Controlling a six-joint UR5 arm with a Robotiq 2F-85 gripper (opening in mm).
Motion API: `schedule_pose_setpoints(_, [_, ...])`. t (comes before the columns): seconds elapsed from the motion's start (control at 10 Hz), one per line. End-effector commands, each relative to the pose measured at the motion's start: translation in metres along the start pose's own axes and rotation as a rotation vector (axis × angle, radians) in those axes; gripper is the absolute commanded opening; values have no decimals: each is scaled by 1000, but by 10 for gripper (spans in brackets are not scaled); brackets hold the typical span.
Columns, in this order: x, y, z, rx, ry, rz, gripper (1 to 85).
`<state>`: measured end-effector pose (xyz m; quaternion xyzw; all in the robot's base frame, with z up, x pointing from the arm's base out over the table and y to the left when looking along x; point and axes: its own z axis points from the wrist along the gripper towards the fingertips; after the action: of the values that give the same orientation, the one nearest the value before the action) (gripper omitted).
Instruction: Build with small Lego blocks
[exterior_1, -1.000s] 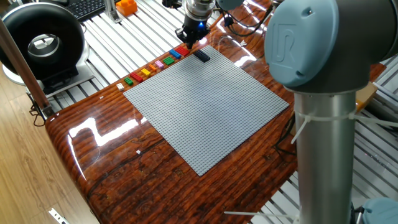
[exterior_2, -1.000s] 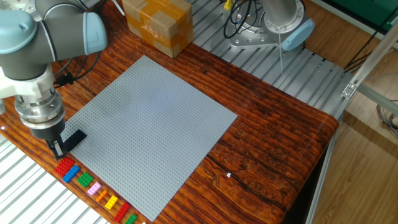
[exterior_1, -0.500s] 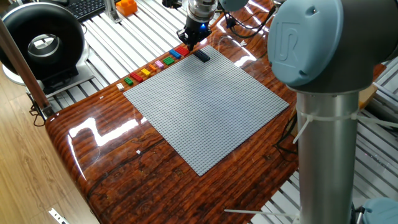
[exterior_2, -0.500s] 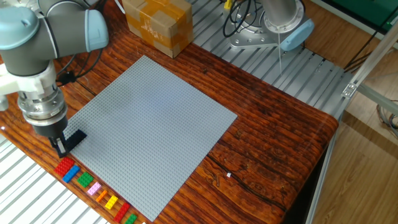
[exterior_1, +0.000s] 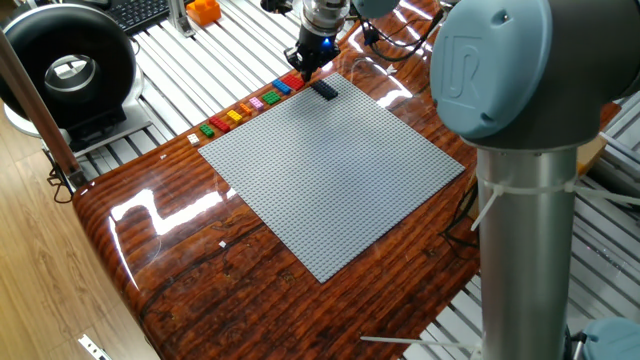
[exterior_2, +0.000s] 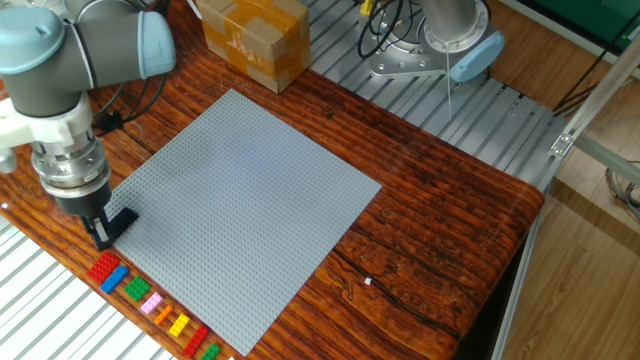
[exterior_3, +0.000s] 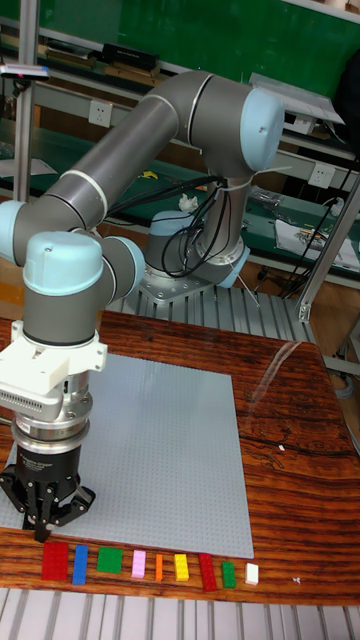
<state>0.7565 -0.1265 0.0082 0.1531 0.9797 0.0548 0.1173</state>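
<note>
Several small Lego blocks (exterior_3: 138, 565) lie in a row on the wood just off the grey baseplate (exterior_3: 160, 450), in red, blue, green, pink, orange, yellow and white. The same row of blocks (exterior_1: 250, 104) shows in one fixed view, and the blocks (exterior_2: 150, 302) also in the other. A black block (exterior_2: 125, 220) lies on the plate's corner; this black block (exterior_1: 324, 89) sits right beside my fingertips. My gripper (exterior_3: 45, 517) hangs over that corner, just above the red end of the row. The gripper (exterior_2: 100, 238) looks shut, and nothing shows between its fingers.
A cardboard box (exterior_2: 252, 40) stands beyond the plate's far corner. An orange plastic object (exterior_1: 203, 10) sits on the slatted bench, near a black round device (exterior_1: 68, 70). My own arm's grey column (exterior_1: 520, 200) rises at the table's edge.
The gripper has shifted slightly along the plate's corner. The black block and the row of blocks have not moved.
</note>
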Motion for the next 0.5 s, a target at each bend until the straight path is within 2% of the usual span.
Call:
schedule_pose_setpoints(0.0, [2, -1, -3, -8, 3, 10, 10])
schedule_pose_setpoints(0.4, [-6, -9, -7, 3, 17, -33, 10])
